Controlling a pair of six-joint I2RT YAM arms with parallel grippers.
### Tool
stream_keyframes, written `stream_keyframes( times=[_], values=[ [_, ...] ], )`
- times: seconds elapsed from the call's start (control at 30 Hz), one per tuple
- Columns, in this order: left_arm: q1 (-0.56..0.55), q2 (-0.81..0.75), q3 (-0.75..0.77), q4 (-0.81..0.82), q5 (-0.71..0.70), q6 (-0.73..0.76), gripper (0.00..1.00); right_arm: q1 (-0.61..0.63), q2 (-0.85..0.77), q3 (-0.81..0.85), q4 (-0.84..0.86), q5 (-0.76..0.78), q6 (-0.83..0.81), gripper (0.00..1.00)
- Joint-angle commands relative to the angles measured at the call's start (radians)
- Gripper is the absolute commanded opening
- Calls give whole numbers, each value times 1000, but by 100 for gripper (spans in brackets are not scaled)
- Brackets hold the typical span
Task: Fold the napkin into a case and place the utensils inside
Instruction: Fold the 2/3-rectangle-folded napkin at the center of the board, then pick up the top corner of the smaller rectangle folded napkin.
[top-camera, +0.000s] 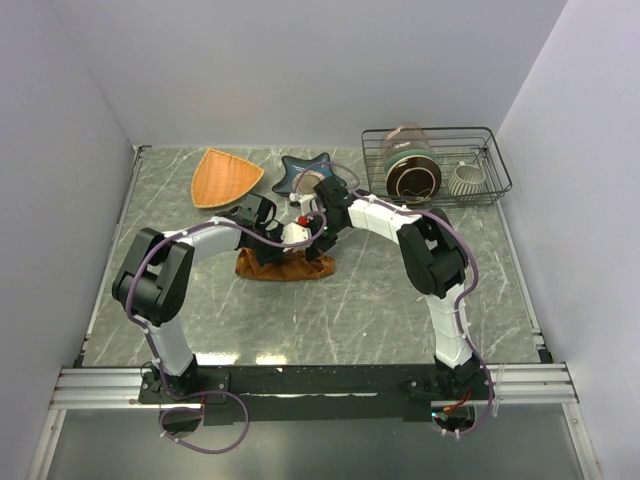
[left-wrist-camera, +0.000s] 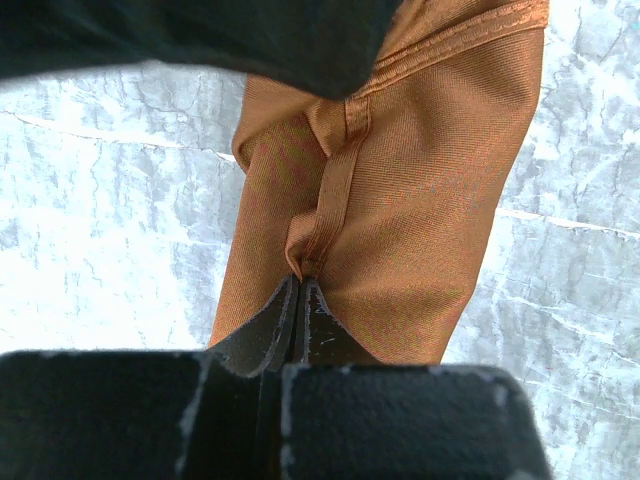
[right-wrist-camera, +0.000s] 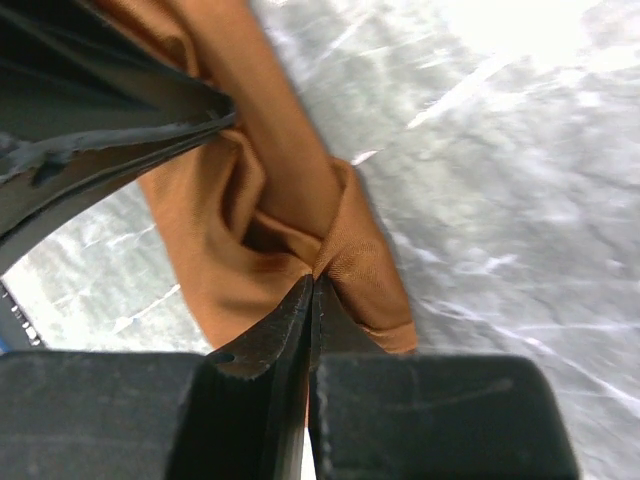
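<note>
The rust-orange napkin (top-camera: 285, 266) lies bunched in a long heap on the marble table, between the two arms. My left gripper (top-camera: 268, 250) is shut on a raised hem fold of the napkin (left-wrist-camera: 420, 200), with its tips (left-wrist-camera: 300, 278) pinching the seam. From the other side, my right gripper (top-camera: 318, 246) is shut on a crumpled fold of the napkin (right-wrist-camera: 200, 220), where its tips (right-wrist-camera: 313, 278) meet. The two grippers stand close together over the cloth. The utensils are out of view.
A lighter orange woven triangular plate (top-camera: 225, 176) and a blue star-shaped dish (top-camera: 303, 172) lie behind the arms. A wire rack (top-camera: 495, 160) at the back right holds upright plates (top-camera: 410, 160) and a white cup (top-camera: 466, 178). White walls close three sides.
</note>
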Motion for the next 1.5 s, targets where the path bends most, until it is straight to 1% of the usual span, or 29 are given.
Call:
stream_keyframes(
  times=[0.0,0.13,0.33,0.37,0.43,0.47,0.53,0.57,0.67,0.77,0.93,1.0,1.17,1.2,1.27,1.33,1.47],
  values=[
    [10,7,-43,-60,-40,8,1,-10,-10,84,5,57,0,5],
    [21,31,-11,-86,-19,-50,1,-30,-41,61,36,13,9,6],
    [81,120,98,-190,64,-131,1,-39,-93,-5,91,-6,40,13],
    [88,130,109,-199,73,-139,1,-39,-98,-17,98,-3,44,16],
    [107,148,132,-215,90,-163,1,-41,-107,-25,115,-3,53,17],
    [114,159,140,-228,109,-174,1,-42,-110,-31,123,-1,57,21],
    [128,171,163,-245,129,-202,1,-44,-119,-37,145,6,76,26],
    [133,177,167,-258,148,-210,1,-45,-121,-37,149,9,83,31],
    [144,179,169,-261,165,-236,1,-61,-138,-51,169,31,118,36],
    [145,177,161,-259,173,-250,1,-81,-184,-95,218,52,133,45],
    [148,183,152,-253,198,-292,1,-81,-279,-181,310,127,133,47],
    [150,191,151,-253,207,-305,1,-67,-317,-224,344,195,117,47],
    [156,214,152,-253,225,-349,1,17,-368,-330,413,327,-31,43],
    [160,220,155,-255,227,-357,1,28,-386,-350,460,359,-44,43],
    [162,234,161,-262,230,-368,1,53,-397,-390,502,390,-89,45],
    [167,243,166,-264,230,-377,1,90,-383,-388,514,436,-136,46],
    [171,260,173,-273,238,-385,1,126,-336,-364,523,474,-167,47]
  ],
)
